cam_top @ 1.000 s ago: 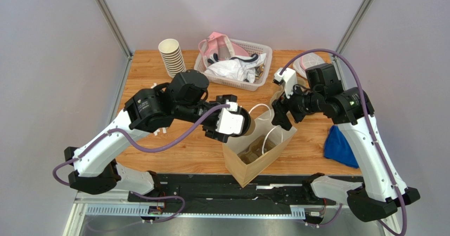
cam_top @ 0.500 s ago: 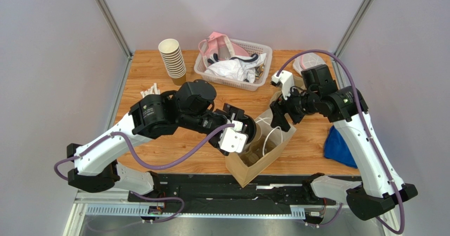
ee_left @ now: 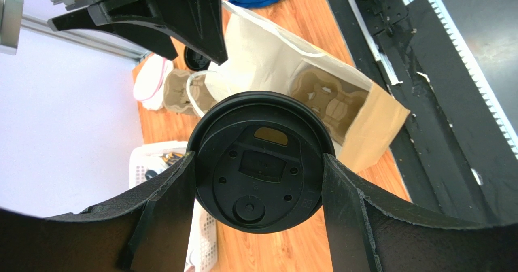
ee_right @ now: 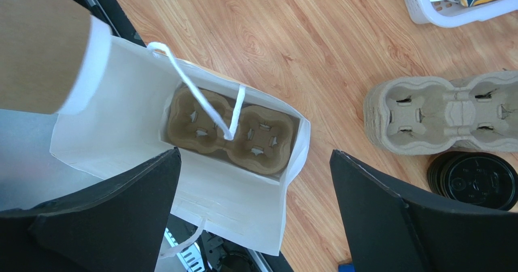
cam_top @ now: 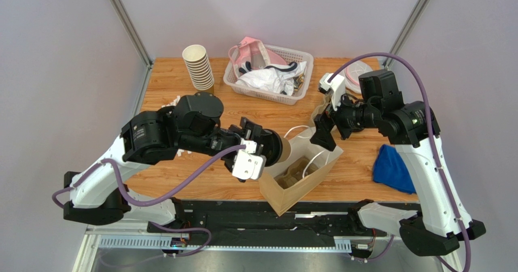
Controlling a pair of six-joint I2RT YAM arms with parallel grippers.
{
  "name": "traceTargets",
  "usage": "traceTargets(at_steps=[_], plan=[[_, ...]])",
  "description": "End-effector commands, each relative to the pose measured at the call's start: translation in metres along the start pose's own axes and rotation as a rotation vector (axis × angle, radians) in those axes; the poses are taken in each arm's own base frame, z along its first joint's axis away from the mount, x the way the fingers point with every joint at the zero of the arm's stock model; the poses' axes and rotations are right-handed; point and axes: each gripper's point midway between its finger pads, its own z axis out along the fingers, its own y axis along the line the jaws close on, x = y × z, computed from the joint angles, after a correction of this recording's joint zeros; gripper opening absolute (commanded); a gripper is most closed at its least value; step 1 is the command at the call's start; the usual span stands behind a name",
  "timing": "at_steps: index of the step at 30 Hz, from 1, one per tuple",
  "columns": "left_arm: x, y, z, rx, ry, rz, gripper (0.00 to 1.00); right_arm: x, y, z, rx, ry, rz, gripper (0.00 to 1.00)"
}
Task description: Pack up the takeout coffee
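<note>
— Since our left gripper (ee_left: pixel 260 187) is clamped on the takeout coffee (cam_top: pixel 283 151), one finger on each side just under the black lid, where do we stand relative to the paper bag (cam_top: pixel 286 196)?

— We hold the cup at the left rim of the bag's mouth, off the table. Its long axis lies nearly level: the lid faces back along our left wrist and the base points right, over the opening. We judge it must be turned upright before it goes down into the carrier (ee_right: pixel 228 132) on the bag's floor.

— And which arm is nearer?

— The left, since it has the cup. Our right gripper (ee_right: pixel 255 156) hangs above the bag's far right side, jaws spread wide, holding nothing.

— What do we count?

— One lidded coffee and one bag. Several carriers: one in the bag, and a stack of carriers on the table to the right. One stack of lids sits beside that, and one stack of cups (cam_top: pixel 199 68) stands at the far left.
</note>
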Motion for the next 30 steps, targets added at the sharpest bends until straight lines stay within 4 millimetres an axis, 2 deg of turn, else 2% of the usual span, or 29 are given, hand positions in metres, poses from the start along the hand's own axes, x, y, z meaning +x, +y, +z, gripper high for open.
traceTargets(at_steps=[1,6,8,13,15,16,17,19,20,24,30], plan=[[-0.014,-0.006,-0.019,-0.008,-0.037,0.001,0.25,0.018,0.002,-0.003,0.0,0.062,0.004,0.96],[-0.014,-0.006,-0.009,0.013,-0.032,0.026,0.24,0.043,-0.014,0.01,0.054,0.155,0.008,0.83],[-0.015,-0.006,-0.005,0.023,-0.035,0.041,0.24,0.049,-0.015,0.01,0.066,0.172,0.005,0.82],[-0.014,-0.007,0.01,0.047,-0.035,0.052,0.24,0.044,-0.006,0.009,0.024,0.14,0.008,0.83],[-0.011,-0.004,0.019,0.041,-0.026,0.06,0.24,0.047,-0.008,0.013,0.023,0.153,0.018,0.78],[-0.006,-0.005,0.025,0.047,-0.015,0.061,0.24,0.049,-0.009,0.015,0.024,0.159,0.02,0.74],[-0.006,0.0,0.029,0.031,-0.017,0.075,0.23,0.051,-0.01,0.017,0.023,0.166,0.019,0.64],[-0.002,0.0,0.036,0.032,-0.008,0.089,0.23,0.056,-0.009,0.023,0.004,0.174,0.018,0.5],[0.001,0.002,0.039,0.029,0.003,0.098,0.23,0.057,-0.008,0.026,-0.006,0.176,0.017,0.37],[0.009,0.002,0.049,0.044,0.03,0.147,0.23,0.056,-0.009,0.038,-0.047,0.195,-0.001,0.0],[0.01,0.0,0.06,0.052,0.01,0.165,0.23,0.035,0.003,0.04,-0.121,0.142,-0.082,0.0]])
